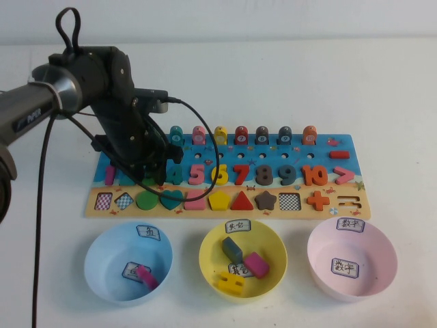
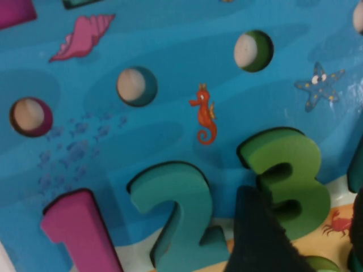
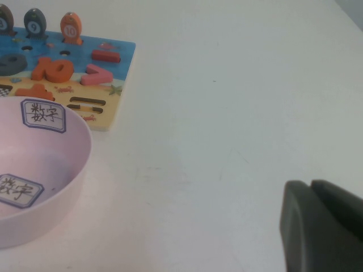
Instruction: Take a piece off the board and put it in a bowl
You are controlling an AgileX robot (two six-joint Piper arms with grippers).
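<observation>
Green is what you are after: the small light green wooden numeral "3" (image 2: 176,209) sits seated in its recess on the long wooden puzzle board (image 1: 341,147) with the blue upper part and tan lower strip, between the teal "2" and the "4". Your left gripper (image 1: 145,176) hangs low over that left end of the number row, its jaws spread wide and holding nothing; in the left wrist view one dark fingertip (image 2: 258,238) shows just beside the "2", on the side toward the "3", and partly over the "3" itself. I judge you are at the approach-and-straddle step, with the pick not yet made. The next move calls for care in placing the fingers so that they close on the "3" alone: the neighbours stand close on either side, and a finger landing on the "2" or "4" would spoil the grip or lift the wrong piece. Settle down around the numeral, close, then lift straight up out of the recess before you carry it across. The pale pink round plastic bowl (image 1: 351,258) with two white paper labels waits at the far right of the bowl row, well apart from the piece, past the light blue bowl (image 1: 128,263) and the yellow bowl (image 1: 242,258). Your right gripper (image 3: 323,226) is parked off to the side above the bare table, near the pink bowl, its fingers together and empty.
</observation>
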